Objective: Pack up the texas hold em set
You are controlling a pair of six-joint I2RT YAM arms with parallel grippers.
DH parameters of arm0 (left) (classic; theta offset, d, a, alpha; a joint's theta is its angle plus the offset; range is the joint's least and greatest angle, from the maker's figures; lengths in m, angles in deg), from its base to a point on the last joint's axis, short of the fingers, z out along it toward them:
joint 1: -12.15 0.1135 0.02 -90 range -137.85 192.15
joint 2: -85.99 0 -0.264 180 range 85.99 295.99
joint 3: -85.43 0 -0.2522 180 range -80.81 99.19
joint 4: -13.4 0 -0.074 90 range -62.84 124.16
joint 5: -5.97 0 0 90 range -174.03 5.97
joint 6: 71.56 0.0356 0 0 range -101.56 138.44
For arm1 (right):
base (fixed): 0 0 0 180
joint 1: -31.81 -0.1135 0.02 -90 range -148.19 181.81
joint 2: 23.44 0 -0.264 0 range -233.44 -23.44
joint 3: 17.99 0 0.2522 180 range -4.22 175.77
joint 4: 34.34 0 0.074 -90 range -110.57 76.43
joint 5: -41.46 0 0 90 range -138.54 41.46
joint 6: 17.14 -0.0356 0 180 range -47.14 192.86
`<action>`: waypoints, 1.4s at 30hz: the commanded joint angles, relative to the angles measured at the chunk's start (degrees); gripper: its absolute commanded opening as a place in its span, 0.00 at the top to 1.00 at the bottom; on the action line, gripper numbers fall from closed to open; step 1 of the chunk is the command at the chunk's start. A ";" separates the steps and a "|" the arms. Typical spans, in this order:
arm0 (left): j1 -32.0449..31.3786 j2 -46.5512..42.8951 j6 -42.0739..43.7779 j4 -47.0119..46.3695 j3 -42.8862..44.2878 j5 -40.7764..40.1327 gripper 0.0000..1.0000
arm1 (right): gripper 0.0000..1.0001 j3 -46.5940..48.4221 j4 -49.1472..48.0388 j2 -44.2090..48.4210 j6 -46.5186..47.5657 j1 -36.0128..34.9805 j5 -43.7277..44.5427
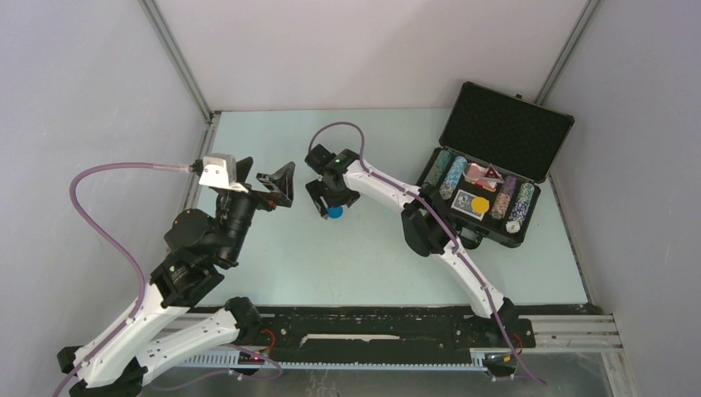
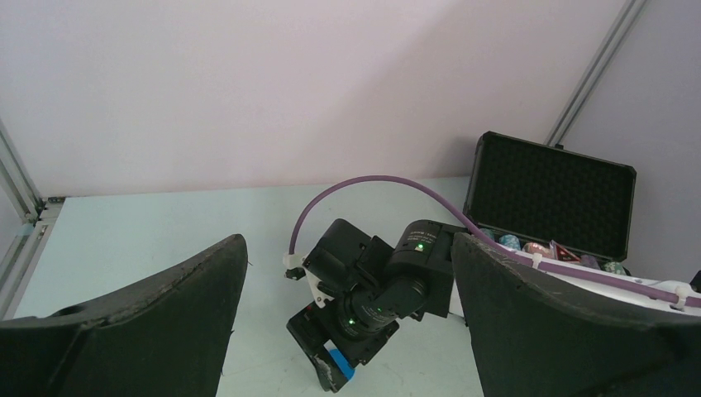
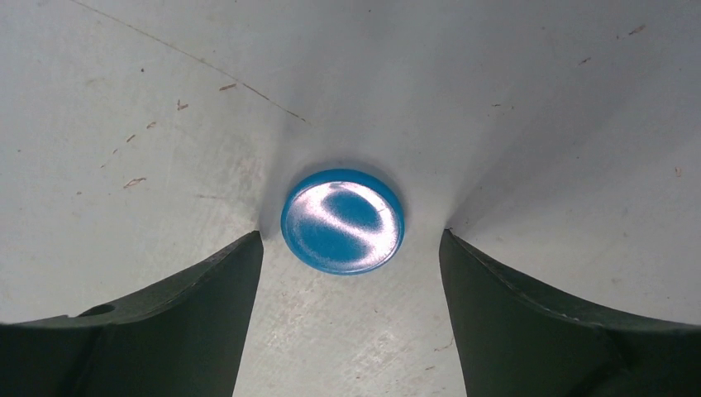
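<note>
The black foam-lined briefcase point(image 1: 506, 132) stands open at the back right, with rows of striped poker chips point(image 1: 453, 177), a blue card deck point(image 1: 469, 204) bearing a yellow disc, a red deck with the red triangle point(image 1: 492, 173), and a white disc. A blue disc point(image 1: 335, 212) lies flat on the table mid-left; it also shows in the right wrist view point(image 3: 342, 221) and the left wrist view point(image 2: 340, 364). My right gripper point(image 1: 329, 207) is open, pointing down just over the disc, fingers either side. My left gripper point(image 1: 281, 184) is open and empty, left of it.
Grey walls with metal posts enclose the pale table point(image 1: 331, 265). The right arm point(image 2: 388, 289) fills the middle of the left wrist view. A black rail runs along the near edge.
</note>
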 commanded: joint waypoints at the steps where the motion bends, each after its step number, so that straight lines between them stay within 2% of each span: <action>1: 0.51 0.28 -0.12 -0.85 -0.85 0.11 0.01 | 0.17 5.31 2.46 -2.23 0.14 -0.52 0.62; 8: 0.47 0.26 -0.07 -0.85 -0.71 0.27 0.01 | 0.25 6.38 2.89 -3.14 -0.25 -0.42 1.18; 12: 0.46 0.39 -0.16 -0.83 -0.73 0.36 0.01 | 0.34 6.38 2.95 -3.11 -0.32 -0.42 1.44; 16: 0.47 0.36 -0.16 -0.74 -0.71 0.26 0.01 | 0.40 6.07 2.04 -2.02 0.04 -0.56 2.56; 22: 0.46 0.49 -0.07 -0.82 -0.80 0.05 0.01 | 0.52 -0.39 -2.86 4.25 0.62 -0.39 5.19; 26: 0.47 0.39 0.02 -0.88 -0.84 -0.08 0.01 | 0.61 -9.57 -5.15 12.29 0.61 1.17 9.31; 28: 0.51 0.32 -0.04 -0.75 -0.82 0.00 0.01 | 0.65 -18.87 -10.41 21.35 2.25 2.04 10.85; 32: 0.52 0.11 -0.16 -0.78 -0.80 0.18 0.02 | 0.65 -39.82 -21.95 38.45 5.70 3.81 16.02; 37: 0.47 0.02 -0.24 -0.81 -0.80 0.09 0.01 | 0.64 -56.08 -24.32 55.06 3.66 11.88 16.41; 42: 0.52 0.03 -0.42 -0.81 -0.84 0.44 0.01 | 0.64 -66.39 -24.88 65.24 1.29 23.42 10.63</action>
